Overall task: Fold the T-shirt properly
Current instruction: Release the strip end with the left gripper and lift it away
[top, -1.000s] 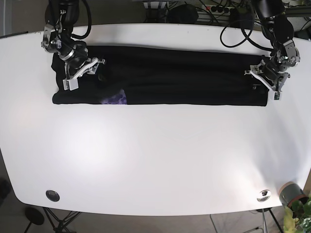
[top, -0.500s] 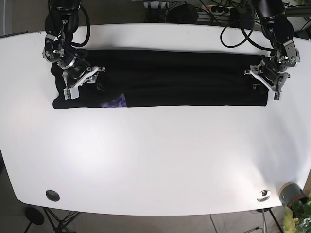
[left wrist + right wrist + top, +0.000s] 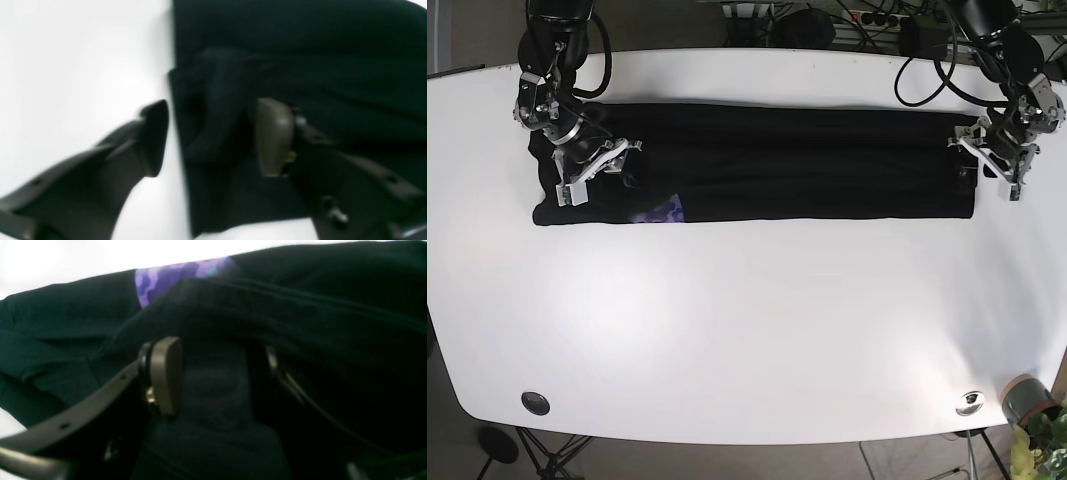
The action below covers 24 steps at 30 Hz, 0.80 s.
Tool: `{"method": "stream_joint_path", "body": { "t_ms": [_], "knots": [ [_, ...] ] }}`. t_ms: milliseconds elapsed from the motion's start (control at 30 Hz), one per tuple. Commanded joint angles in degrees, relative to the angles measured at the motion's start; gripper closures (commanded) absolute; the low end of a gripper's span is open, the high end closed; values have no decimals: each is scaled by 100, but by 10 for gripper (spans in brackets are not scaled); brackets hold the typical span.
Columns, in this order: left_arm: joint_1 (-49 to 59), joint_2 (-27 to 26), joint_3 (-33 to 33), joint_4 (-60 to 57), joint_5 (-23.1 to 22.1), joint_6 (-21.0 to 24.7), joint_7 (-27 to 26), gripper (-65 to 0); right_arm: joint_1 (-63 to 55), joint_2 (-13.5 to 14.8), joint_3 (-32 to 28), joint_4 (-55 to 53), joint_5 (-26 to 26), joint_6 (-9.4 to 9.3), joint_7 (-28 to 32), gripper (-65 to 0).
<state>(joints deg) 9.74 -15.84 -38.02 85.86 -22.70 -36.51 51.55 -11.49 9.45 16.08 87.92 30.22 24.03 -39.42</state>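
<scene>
One black T-shirt (image 3: pixel 777 160), long strip at 12 o'clock on bench (image 3: pixel 747 320). Left hand (image 3: pixel 213 136) open astride hem; right hand (image 3: pixel 213 373) gapes over fabric.

- Both arms are black with jointed round segments, one at each far corner of the white bench (image 3: pixel 747 330).
- Loose black cables loop along each arm.
- The left gripper (image 3: pixel 995 165) and right gripper (image 3: pixel 592 165) carry pale silver-white brackets.
- In the wrist views the jaws are long, dark, curved bars with small holes and a screw head.
- Each fingertip (image 3: pixel 164 375) ends in a flat olive-brown pad with rounded corners.
</scene>
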Motion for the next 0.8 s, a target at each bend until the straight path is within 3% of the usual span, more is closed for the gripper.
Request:
{"method": "stream_joint_path", "body": {
  "t_ms": [0,133,433,767],
  "knots": [
    [-55,-126,-343,279,-504,-125,-8,-454,-16,70,32,30,-178,-139,-150,-312],
    [-20,-311,-668,244,-1005,-169,-8,-478,-7,61,32,30,-178,-139,-150,-312],
    [261,-794,-677,-767,-2297,-349,-8,-475,1,61,32,21,-178,-139,-150,-312],
    [182,-803,-677,-1400,-2464,-349,282,-475,1,61,32,21,-178,-139,-150,-312]
  ]
}}
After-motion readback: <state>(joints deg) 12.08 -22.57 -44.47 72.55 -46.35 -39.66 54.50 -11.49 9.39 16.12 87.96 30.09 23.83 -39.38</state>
